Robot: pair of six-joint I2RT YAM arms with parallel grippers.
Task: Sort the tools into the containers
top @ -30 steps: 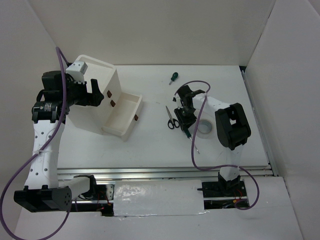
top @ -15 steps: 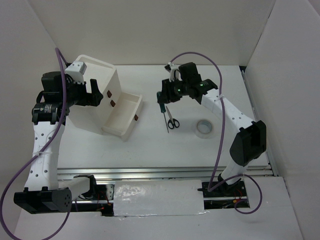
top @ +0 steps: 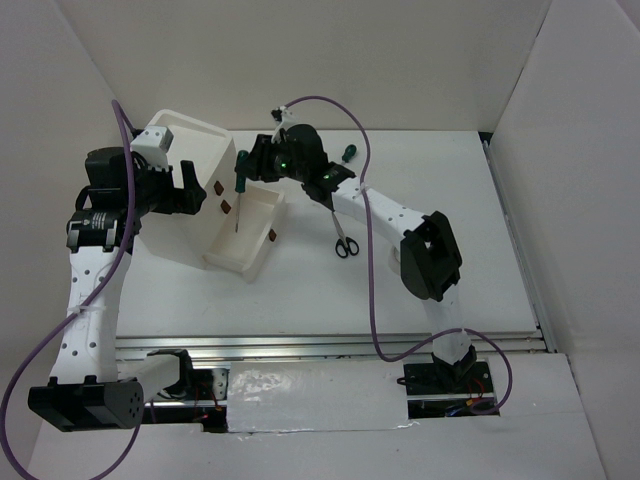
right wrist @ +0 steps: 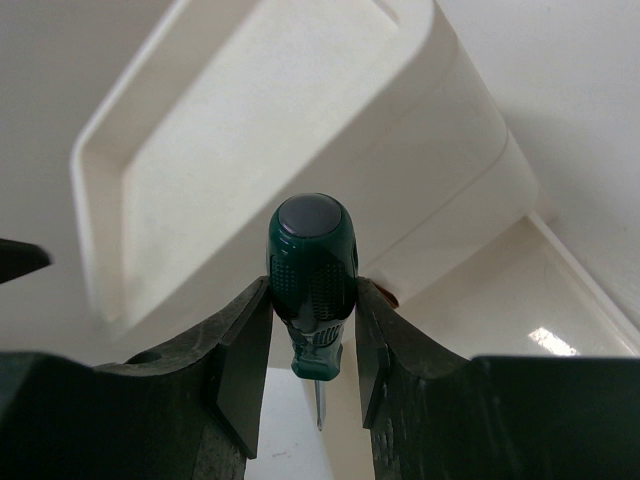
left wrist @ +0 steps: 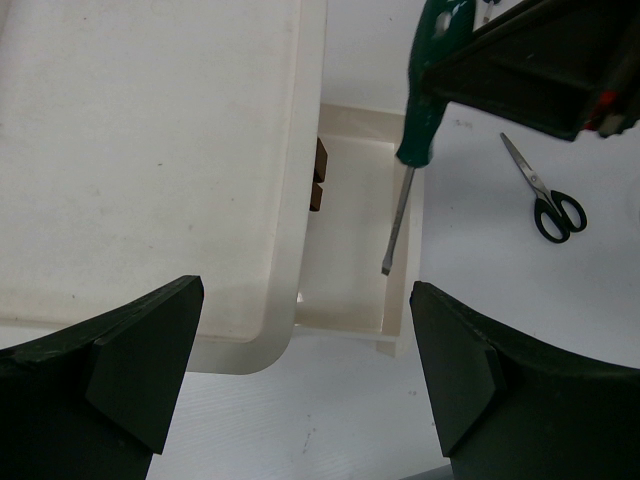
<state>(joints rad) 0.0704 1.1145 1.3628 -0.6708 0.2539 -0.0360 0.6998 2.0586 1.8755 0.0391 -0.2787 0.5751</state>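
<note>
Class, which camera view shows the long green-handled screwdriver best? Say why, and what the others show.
The left wrist view: the screwdriver shows side-on, with handle, shaft and tip above the open drawer. The right wrist view shows mainly its handle end, clamped in the right gripper. The top external view shows it small.

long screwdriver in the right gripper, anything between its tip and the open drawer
Nothing visible. The long screwdriver hangs tip down from the right gripper over the pulled-out drawer, and the drawer floor under the tip looks bare. The cabinet stands beside it, not beneath.
</note>
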